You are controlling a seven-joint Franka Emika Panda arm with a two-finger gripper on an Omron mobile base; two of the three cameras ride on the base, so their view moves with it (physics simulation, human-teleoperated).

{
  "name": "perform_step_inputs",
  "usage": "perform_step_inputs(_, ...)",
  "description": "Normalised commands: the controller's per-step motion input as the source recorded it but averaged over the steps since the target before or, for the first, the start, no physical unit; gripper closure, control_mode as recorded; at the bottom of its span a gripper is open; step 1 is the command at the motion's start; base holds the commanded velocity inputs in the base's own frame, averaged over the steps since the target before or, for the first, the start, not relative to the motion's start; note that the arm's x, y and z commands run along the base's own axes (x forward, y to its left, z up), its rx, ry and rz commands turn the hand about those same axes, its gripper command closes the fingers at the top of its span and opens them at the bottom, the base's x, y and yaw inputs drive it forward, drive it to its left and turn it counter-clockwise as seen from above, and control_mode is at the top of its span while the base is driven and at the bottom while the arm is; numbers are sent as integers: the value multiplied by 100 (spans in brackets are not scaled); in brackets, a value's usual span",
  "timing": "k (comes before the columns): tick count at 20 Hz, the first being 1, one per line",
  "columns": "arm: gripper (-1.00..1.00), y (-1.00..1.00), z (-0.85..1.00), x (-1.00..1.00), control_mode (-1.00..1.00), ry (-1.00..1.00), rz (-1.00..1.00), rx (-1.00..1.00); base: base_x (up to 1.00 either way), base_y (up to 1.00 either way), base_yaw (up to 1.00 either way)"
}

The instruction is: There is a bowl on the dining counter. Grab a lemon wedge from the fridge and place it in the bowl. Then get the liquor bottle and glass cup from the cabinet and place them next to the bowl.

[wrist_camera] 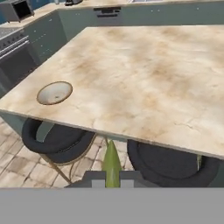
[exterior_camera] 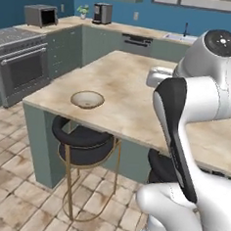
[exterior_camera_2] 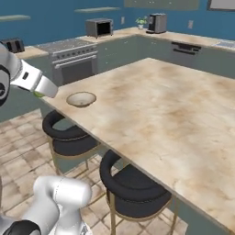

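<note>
Here, far left on the table (wrist_camera: 144, 83), the bowl (wrist_camera: 54, 92) sits near the corner, off-white inside showing, nothing in it. Two black stools (wrist_camera: 57, 142) are tucked under the near edge. Right of the bowl and low in the hand view, the end effector (wrist_camera: 112, 178) hangs off the table's near side, closed on the lemon wedge (wrist_camera: 111, 165), a yellow-green sliver pointing up between the fingertips. In the right base view a green speck (exterior_camera_2: 38, 94) shows at the wrist, left of the bowl.
</note>
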Motion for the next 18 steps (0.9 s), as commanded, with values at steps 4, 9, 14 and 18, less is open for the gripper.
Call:
perform_step_inputs(4, 100, 0, 0, 0, 100, 0, 0, 0, -57, 90, -30)
perform_step_inputs(9, 100, 0, 0, 0, 100, 0, 0, 0, -32, 100, -30)
perform_step_inputs(14, 100, 0, 0, 0, 100, 0, 0, 0, 18, 100, -29)
perform_step_inputs(18, 100, 0, 0, 0, 100, 0, 0, 0, 46, 94, -27)
